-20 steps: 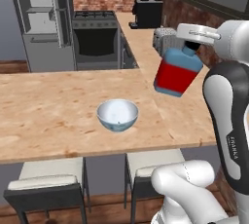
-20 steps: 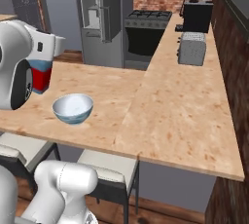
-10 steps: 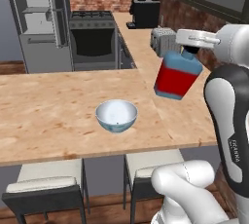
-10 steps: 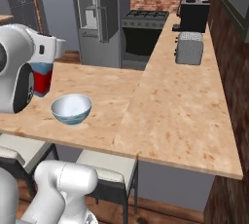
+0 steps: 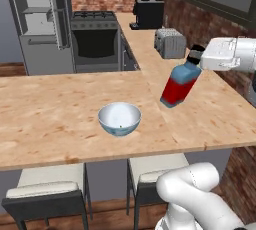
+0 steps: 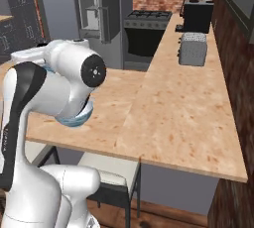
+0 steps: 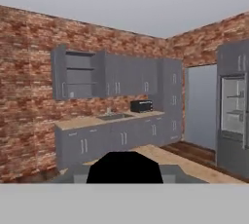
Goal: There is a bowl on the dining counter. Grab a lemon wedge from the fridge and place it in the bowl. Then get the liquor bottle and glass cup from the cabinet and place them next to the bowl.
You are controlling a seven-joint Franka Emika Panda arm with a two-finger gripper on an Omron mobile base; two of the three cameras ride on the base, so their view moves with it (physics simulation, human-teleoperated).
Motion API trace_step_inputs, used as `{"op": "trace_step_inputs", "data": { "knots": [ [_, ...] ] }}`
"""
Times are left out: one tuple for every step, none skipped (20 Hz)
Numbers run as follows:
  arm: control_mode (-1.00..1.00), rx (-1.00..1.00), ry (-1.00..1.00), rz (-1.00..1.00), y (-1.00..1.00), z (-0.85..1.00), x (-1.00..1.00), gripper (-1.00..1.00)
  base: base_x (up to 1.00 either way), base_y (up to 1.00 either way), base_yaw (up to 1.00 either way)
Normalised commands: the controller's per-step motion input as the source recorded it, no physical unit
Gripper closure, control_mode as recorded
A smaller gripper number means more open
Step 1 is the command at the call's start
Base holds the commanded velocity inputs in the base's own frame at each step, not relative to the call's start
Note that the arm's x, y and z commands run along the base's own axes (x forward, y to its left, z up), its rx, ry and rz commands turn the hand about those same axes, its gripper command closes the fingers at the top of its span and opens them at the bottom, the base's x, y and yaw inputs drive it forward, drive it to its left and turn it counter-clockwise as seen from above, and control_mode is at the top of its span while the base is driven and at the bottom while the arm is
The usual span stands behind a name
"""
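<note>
**Liquor bottle held tilted above table, right of bowl**

End effector (image 5: pixel 196 56) clamped on neck and black cap of liquor bottle (image 5: pixel 179 82), jaws partway closed around it. Bottle tilted, cap up toward the right, red base down toward the left, hanging over the dining table (image 5: pixel 60 109) and apparently not touching it, though contact hard to judge from this angle. Bottle to the right of the bowl (image 5: pixel 119 118), near but apart.

Bowl light blue-white, upright on the table near the front edge; small speck inside, too small to identify. In right base view, bowl rim (image 6: pixel 74 119) peeking out under the arm's big joint.

Behind the table: toaster (image 5: pixel 169 43) and black coffee machine (image 5: pixel 148 13) on the side table along the brick wall, black oven (image 5: pixel 95 39) with hob on top, fridge (image 5: pixel 37 19) at far left with door open and light shelves visible. Two stools (image 5: pixel 44 194) tucked under the front edge.

Hand view: black cap (image 7: pixel 126 167) at bottom centre, brick walls and grey cupboards beyond, one cabinet (image 7: pixel 78 74) standing open, fridge at the right edge.
</note>
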Motion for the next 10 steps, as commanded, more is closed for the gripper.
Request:
{"op": "trace_step_inputs", "data": {
  "knots": [
    [-1.0,-0.13,0.0,0.67,-0.09,-0.19,0.26,1.0,0.0,0.0,0.0],
    [-1.0,-0.12,0.0,0.67,-0.1,-0.25,0.3,1.0,0.0,0.0,0.0],
    [-1.0,-0.13,0.0,0.62,-0.11,-0.24,0.3,1.0,0.0,0.0,0.0],
    [-1.0,-0.18,0.0,0.61,-0.18,-0.36,0.24,1.0,0.0,0.0,0.0],
    [-1.0,-0.14,0.0,0.6,-0.33,-0.38,0.25,1.0,0.0,0.0,0.0],
    [-1.0,-0.13,0.0,0.58,-0.27,-0.36,0.22,1.0,0.0,0.0,0.0],
    [-1.0,-0.13,0.0,0.56,-0.3,-0.35,0.14,1.0,0.0,0.0,0.0],
    [-1.0,-0.13,0.0,0.54,-0.35,-0.29,0.04,1.0,0.0,0.0,0.0],
    [-1.0,-0.14,0.0,0.51,-0.39,-0.26,0.0,1.0,0.0,0.0,0.0],
    [-1.0,-0.18,-0.05,0.45,-0.34,-0.25,0.0,1.0,0.0,0.0,0.0]
  ]
}}
